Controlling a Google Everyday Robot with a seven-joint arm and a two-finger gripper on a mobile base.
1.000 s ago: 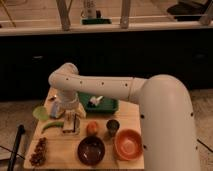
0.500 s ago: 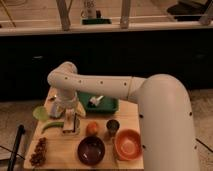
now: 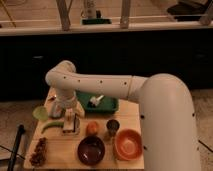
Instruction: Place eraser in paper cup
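Dark cabinets behind a small wooden table (image 3: 65, 147), with the white arm reaching across it from the right.

Bent at its elbow near the table's back left, the arm points its tool (image 3: 70, 125) straight down at the left-middle of the tabletop; I cannot tell how the tool is set or what, if anything, it carries. Neither the eraser nor the paper cup can be made out here. Just right of the tool sits an orange fruit (image 3: 92, 128), then a small metal cup (image 3: 113, 127). Nearer the front stand a dark bowl (image 3: 91, 150) and an orange bowl (image 3: 129, 144). Behind lies a green tray (image 3: 111, 104) with a white object inside. Left of the tool lie a green banana-like thing (image 3: 50, 127) and a pale green round item (image 3: 40, 113); a dark cluster (image 3: 38, 152) sits at the front left.
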